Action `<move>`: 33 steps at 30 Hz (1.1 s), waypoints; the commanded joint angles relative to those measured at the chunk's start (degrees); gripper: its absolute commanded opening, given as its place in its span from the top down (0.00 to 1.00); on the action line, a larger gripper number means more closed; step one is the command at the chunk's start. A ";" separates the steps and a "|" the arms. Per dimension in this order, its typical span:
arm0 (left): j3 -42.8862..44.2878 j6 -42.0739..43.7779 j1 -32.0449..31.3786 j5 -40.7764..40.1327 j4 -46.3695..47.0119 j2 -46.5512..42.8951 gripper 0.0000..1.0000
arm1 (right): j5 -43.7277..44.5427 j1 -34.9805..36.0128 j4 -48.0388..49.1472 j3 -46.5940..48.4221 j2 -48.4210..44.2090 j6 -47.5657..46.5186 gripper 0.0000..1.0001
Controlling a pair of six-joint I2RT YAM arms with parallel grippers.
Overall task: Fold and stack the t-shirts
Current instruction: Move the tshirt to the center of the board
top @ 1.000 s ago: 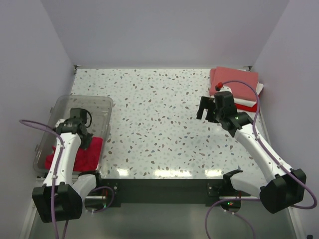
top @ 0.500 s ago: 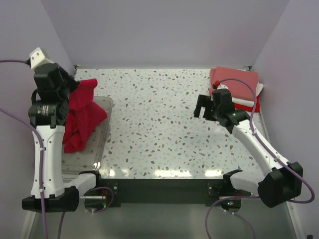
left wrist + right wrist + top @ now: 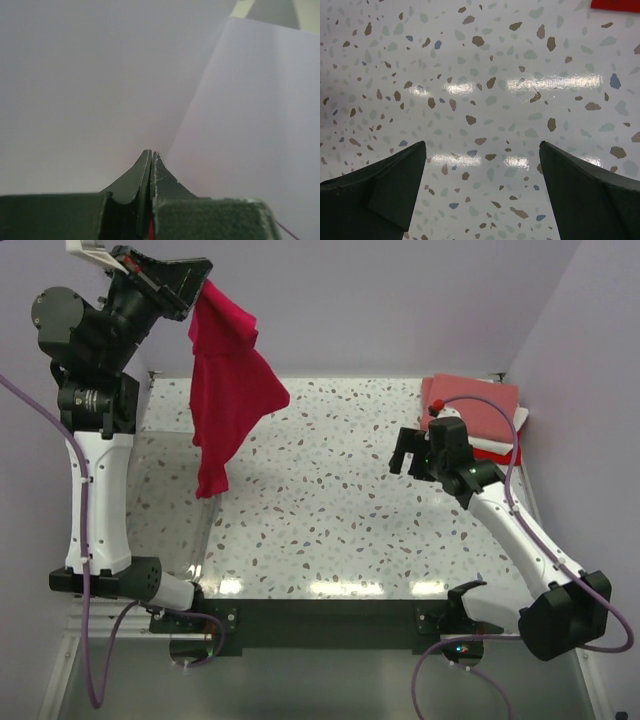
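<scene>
Crimson t-shirt [image 3: 230,390] pinched in left tool [image 3: 151,156], grip barely visible, right tool [image 3: 482,145] spread

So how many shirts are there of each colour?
1 crimson shirt, hanging from the left tool
1 pink shirt, folded
1 white shirt, folded
1 red shirt, folded
Total: 4 shirts

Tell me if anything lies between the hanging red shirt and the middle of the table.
Nothing visible does. The red shirt hangs from the shut left claw over the left side of the table, and the speckled top toward the middle is bare. The open right claw hovers farther right, by the folded stack.
</scene>
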 commanded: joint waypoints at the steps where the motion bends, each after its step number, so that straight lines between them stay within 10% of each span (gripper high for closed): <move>1: 1.76 -12.26 -3.29 9.00 21.53 1.76 1.00 | 2.08 -0.35 -0.52 1.09 -2.05 0.61 0.01; 14: -11.49 -4.72 -28.26 0.93 16.36 13.89 0.99 | 12.02 -0.44 -6.14 -0.93 -7.32 3.51 0.01; 19: -16.61 0.73 -28.70 -3.82 5.95 21.25 0.03 | 12.29 -0.35 -9.31 -4.44 -12.33 5.53 0.01; 25: -17.13 5.13 -29.76 -14.62 -8.84 22.17 0.00 | 7.47 -0.35 -7.39 -6.82 -11.12 6.23 0.02; 33: -39.79 0.66 -30.02 -35.00 -23.71 8.12 0.00 | 2.36 -0.44 -4.85 -7.70 -1.00 10.98 0.03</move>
